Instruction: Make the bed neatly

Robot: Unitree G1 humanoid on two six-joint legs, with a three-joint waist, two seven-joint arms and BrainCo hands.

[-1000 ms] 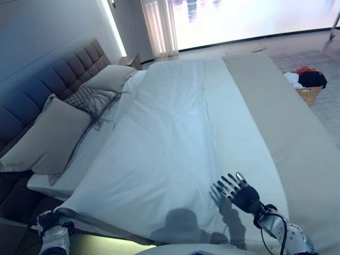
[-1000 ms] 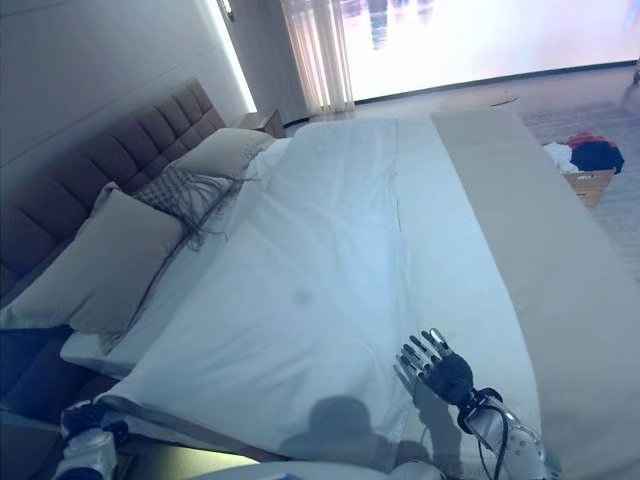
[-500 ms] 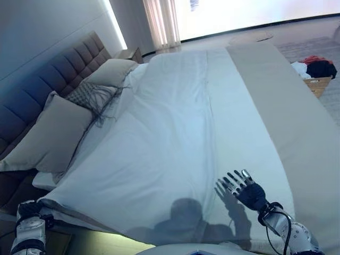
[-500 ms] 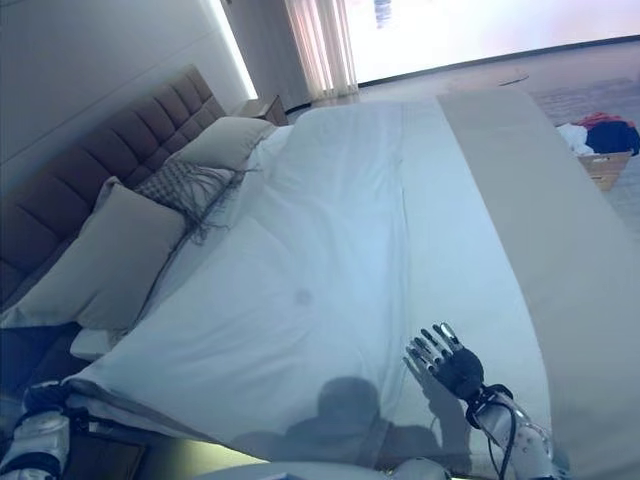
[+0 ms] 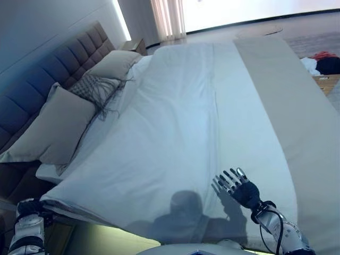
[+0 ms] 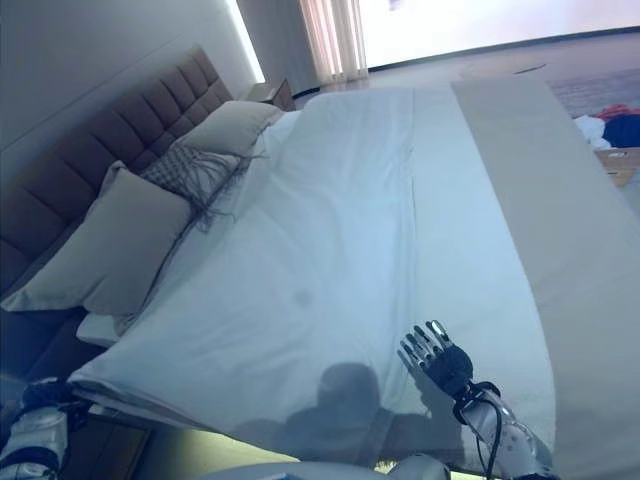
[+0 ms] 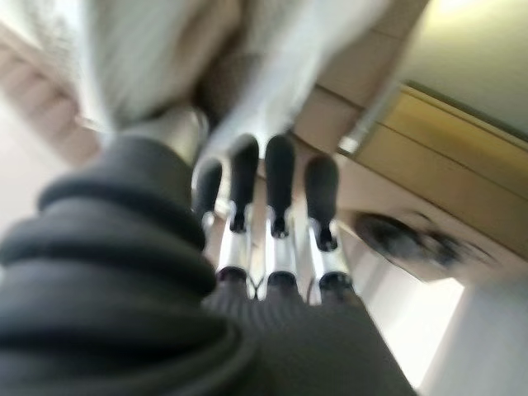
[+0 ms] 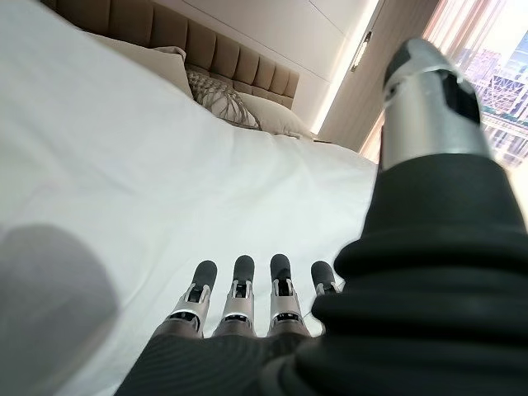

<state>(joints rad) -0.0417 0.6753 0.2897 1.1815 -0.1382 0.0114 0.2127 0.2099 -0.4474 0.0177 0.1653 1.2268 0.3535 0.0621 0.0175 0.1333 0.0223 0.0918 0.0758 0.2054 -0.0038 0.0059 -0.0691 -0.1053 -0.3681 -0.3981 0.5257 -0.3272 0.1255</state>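
Left eye view: the bed (image 5: 297, 133) runs away from the camera, covered by a white duvet (image 5: 170, 133) that lies smooth over most of the mattress, with a long seam down its middle. A beige bed runner (image 5: 287, 101) lies along the right side of the duvet. At the left, against the padded headboard (image 5: 48, 74), rest a large beige pillow (image 5: 53, 127), a patterned cushion with dark fringe (image 5: 95, 90) and a second beige pillow (image 5: 114, 64) farther back. The right robot hand (image 5: 239, 187) sits over the near part of the duvet with its fingers straight and spread. The left robot hand (image 5: 29, 208) shows at the lower left, just beside the duvet's near left corner (image 5: 53, 199). A basket holding clothes (image 5: 326, 66) stands on the floor beyond the bed at the far right.

Right eye view: the same layout; the right robot hand (image 6: 438, 357) is apart, fingers extended over the duvet.

Left wrist view: the left robot hand's fingers (image 7: 279, 190) stretch straight toward blurred white cloth (image 7: 148, 58); I cannot tell whether they touch it.

Right wrist view: the right robot hand's fingers (image 8: 239, 289) lie straight in a row just above the white duvet (image 8: 99, 190), holding nothing; pillows and headboard (image 8: 214, 62) show beyond.
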